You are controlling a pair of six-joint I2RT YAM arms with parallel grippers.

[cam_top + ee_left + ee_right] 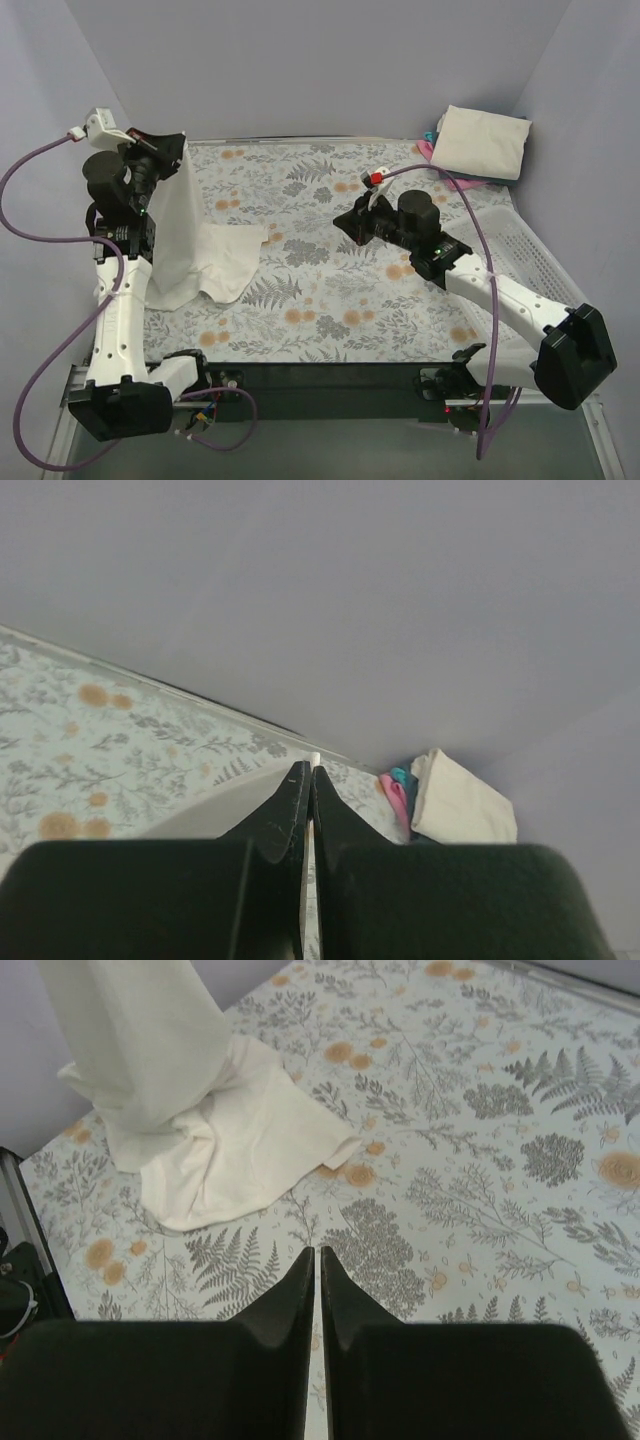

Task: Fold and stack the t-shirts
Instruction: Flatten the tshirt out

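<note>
"Holding one edge high, that's my left claw (170, 142). It is clenched on the limp white cloth t-shirt (190, 235), up at ten o'clock over the flower-printed table cover (330, 290). Its wrist view shows a thin white strip pinched between the black fingers (280, 820)."

"Why so high?"

"My guess is that the weight pulls the cloth long and straight, so a fold can start from a clean hang. Only the upper part hangs free. The lower part is bunched on the cover at about eight o'clock."

"And your other arm?"

"My right claw (345, 222) is pressed shut with nothing in it. It hovers above the cover near the middle, tips pointing toward nine o'clock. The t-shirt is well apart from it: at nine o'clock from it in the top view, and at eleven o'clock ahead of the tips in its own wrist view. I judge it must open and take a loose corner before any fold."

"Finished ones?"

"A folded cream cloth shirt (483, 142) lies on pink and blue folded shirts (428, 148) at one o'clock, the far corner, near the white plastic lattice basket (530, 250) along three o'clock. Parked there to sit out of the working area, I'd say."
</note>
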